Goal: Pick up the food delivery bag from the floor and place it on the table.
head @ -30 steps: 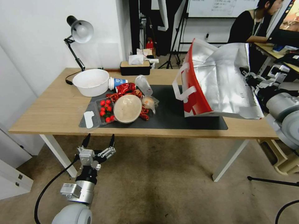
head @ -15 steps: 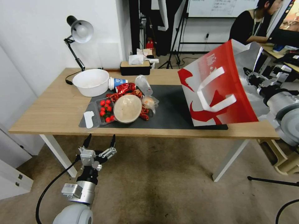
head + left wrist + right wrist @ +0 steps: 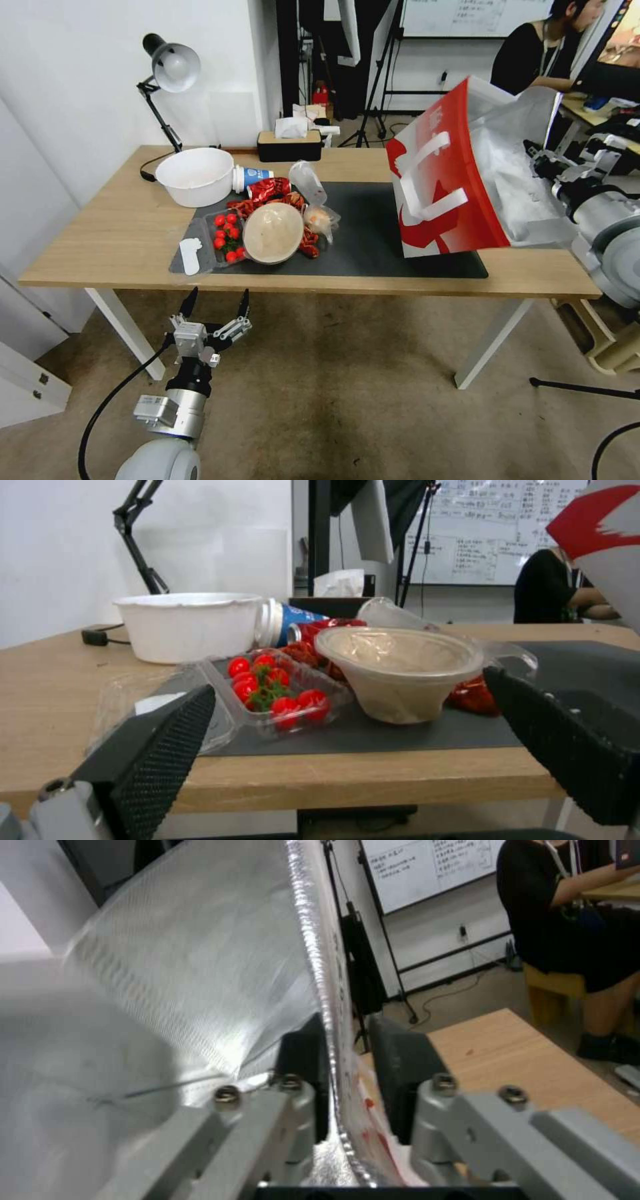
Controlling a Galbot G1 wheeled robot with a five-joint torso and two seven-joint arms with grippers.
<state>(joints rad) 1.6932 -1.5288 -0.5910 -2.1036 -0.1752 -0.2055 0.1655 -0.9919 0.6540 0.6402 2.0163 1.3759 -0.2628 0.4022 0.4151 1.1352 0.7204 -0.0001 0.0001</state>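
The food delivery bag [image 3: 453, 200] hangs tilted over the right end of the table [image 3: 100, 233], its red side with white strap handles facing left and its foil lining open to the right. Its lower edge is at the dark mat [image 3: 373, 247]; contact is unclear. My right gripper [image 3: 541, 165] holds its upper rim. In the right wrist view the gripper [image 3: 347, 1080] is opening around the foil wall [image 3: 200, 965]. My left gripper [image 3: 215, 307] is open and empty, at about tabletop height just before the table's front edge. The left wrist view looks past the gripper [image 3: 347, 685] to the bag's corner [image 3: 600, 530].
On the table's left half stand a white bowl [image 3: 195, 175], a tomato box [image 3: 227, 239], a covered beige bowl [image 3: 272, 232], cups and red packets. A desk lamp [image 3: 172, 67] and tissue box [image 3: 289, 143] are at the back. A person sits behind at right.
The bag has swung and turned in my right gripper: foil opening faced me first, then the red side, now partly back. My left arm hardly moved.
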